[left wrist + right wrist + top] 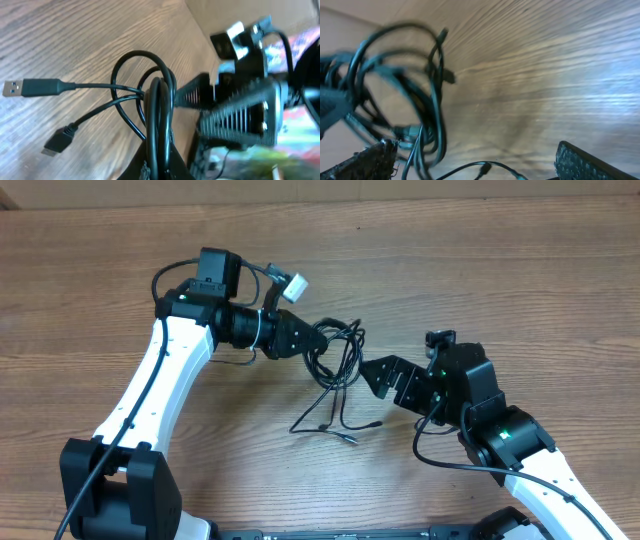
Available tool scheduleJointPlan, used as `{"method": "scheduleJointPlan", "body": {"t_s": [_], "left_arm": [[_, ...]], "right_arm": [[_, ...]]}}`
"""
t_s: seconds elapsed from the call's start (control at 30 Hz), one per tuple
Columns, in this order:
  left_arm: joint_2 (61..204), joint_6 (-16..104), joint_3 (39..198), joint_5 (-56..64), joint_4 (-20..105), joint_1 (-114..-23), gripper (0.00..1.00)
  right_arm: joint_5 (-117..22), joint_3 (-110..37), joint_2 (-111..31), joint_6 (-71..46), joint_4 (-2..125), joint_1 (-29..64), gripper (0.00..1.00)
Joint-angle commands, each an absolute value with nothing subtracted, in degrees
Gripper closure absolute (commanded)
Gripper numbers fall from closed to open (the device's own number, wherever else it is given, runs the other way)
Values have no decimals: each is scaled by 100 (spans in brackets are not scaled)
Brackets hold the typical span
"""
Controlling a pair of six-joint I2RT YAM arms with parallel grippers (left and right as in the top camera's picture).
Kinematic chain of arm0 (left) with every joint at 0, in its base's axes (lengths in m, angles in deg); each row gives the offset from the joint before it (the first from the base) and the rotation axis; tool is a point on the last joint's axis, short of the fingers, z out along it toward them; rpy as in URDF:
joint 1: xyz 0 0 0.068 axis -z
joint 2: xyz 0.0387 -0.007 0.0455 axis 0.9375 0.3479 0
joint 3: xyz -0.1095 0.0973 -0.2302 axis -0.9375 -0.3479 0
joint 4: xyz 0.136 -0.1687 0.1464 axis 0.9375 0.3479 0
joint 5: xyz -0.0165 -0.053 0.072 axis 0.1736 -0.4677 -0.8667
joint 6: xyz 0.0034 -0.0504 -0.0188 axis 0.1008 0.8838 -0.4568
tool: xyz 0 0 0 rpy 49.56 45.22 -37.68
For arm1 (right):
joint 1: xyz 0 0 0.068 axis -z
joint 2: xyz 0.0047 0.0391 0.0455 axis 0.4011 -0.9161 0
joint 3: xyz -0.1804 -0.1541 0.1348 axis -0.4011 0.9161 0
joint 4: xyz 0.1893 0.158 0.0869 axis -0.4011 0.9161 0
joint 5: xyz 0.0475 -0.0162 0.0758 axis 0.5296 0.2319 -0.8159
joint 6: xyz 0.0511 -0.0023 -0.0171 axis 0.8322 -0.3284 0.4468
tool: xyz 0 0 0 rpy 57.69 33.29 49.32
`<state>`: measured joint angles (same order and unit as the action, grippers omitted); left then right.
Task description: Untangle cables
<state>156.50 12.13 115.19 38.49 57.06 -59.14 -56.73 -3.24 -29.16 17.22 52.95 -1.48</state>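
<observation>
The cables point(337, 352) are a tangle of thin black loops held up over the middle of the table, with loose ends trailing toward the front point(330, 423). My left gripper point(308, 340) is shut on the cables from the left. In the left wrist view two strands run straight between its tips point(160, 171), and the cables point(146, 85) fan out to a USB plug point(16, 88) and a smaller plug point(57, 142). My right gripper point(372, 373) stands open just right of the tangle. In its own view the cables point(434, 102) hang by the left finger point(370, 162), and one strand crosses the gap of the right gripper point(480, 169).
A wooden table point(500, 280) lies beneath everything. A white connector point(297, 284) sticks up from the left arm's wrist. A cardboard wall point(420, 188) closes the back edge. The right arm's own thick cable point(450, 465) loops near the front right.
</observation>
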Motion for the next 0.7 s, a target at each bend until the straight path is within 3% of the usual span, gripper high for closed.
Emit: {"method": "scheduleJointPlan", "body": {"t_s": [0.0,0.2,0.53,0.67], "left_arm": [[15591,2754,11600,4092,5381,-5868,96],[15591,3091,11600,4612,4906,-5868,96],[15591,2957,11600,4708,4869,-5868,96],[15591,2957,11600,4735,4865,-5868,96]], "right_arm": [[-6200,-424,-2905,1658,5242,-142,3],[-5957,-424,-2911,1667,5218,-142,43],[-5549,-424,-2911,1663,4694,-142,45],[-5194,-424,-2940,1663,4698,-142,50]]}}
